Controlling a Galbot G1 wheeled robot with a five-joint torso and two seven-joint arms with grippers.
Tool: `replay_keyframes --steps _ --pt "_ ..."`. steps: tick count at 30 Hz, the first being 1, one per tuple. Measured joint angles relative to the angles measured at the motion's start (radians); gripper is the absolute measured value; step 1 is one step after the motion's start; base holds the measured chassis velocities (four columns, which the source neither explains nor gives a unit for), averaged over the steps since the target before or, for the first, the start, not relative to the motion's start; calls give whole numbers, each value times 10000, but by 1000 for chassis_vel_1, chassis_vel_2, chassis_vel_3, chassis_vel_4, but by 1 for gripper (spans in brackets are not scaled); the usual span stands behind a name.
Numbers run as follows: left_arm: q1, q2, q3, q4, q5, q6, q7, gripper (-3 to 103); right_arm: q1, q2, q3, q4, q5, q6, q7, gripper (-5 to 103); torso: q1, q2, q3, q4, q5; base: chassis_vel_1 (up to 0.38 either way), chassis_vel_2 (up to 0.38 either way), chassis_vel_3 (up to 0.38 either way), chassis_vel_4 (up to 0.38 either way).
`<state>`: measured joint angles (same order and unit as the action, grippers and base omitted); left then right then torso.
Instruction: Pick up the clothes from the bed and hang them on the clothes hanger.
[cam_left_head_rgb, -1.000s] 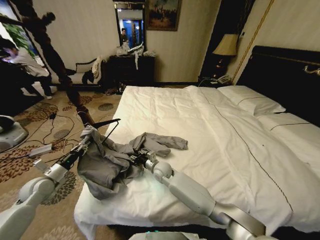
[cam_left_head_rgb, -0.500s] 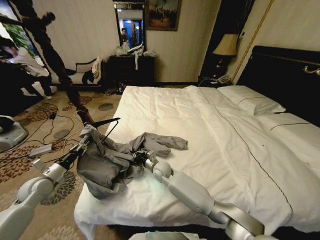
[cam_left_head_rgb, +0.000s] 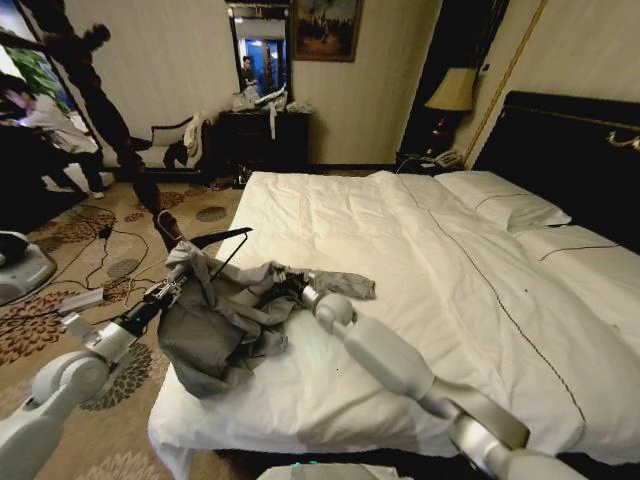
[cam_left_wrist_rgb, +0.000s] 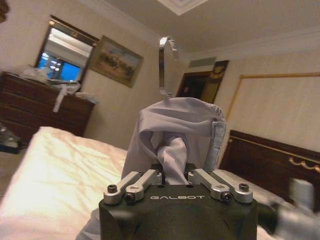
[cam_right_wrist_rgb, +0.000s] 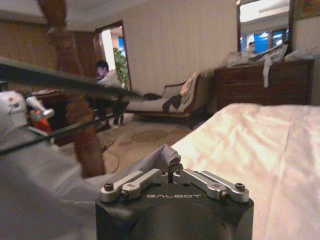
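Observation:
The light-grey clothes hang bunched over the front left corner of the bed, one sleeve trailing onto the duvet. The black clothes hanger sticks out of the cloth's top. My left gripper is shut on the hanger's neck, beside the bed's edge. In the left wrist view the silver hook rises above grey cloth wrapped between the shut left gripper. My right gripper reaches across the bed and is shut on a fold of the clothes; right gripper, hanger bars.
A dark turned-wood coat stand rises just left of the bed corner. Cables and a white device lie on the patterned carpet. A chair with garments and a dark dresser line the far wall.
My right gripper has moved up and away along the bed, pulling the cloth with it. The hanger and the cloth's top have lifted slightly.

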<state>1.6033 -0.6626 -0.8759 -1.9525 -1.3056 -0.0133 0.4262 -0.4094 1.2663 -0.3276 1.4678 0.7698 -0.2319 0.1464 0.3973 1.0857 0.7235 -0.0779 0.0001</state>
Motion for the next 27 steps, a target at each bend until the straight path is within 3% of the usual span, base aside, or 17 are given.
replay_keyframes --steps 12,20,27 --pt "2696 -518 -2039 -1582 -545 -352 610 15 2154 466 -11 -2254 775 477 -437 0 0 0 0 5 0 0 0 0 0" --pt "3041 -805 -1935 -1606 -238 -578 943 15 2474 437 -45 -2349 885 561 -484 0 0 0 -1 -2 0 0 0 0 0" --pt "2478 -639 -1291 -1353 -90 -537 865 15 2537 199 -74 -1454 1036 541 -333 0 0 0 -1 -2 0 0 0 0 0"
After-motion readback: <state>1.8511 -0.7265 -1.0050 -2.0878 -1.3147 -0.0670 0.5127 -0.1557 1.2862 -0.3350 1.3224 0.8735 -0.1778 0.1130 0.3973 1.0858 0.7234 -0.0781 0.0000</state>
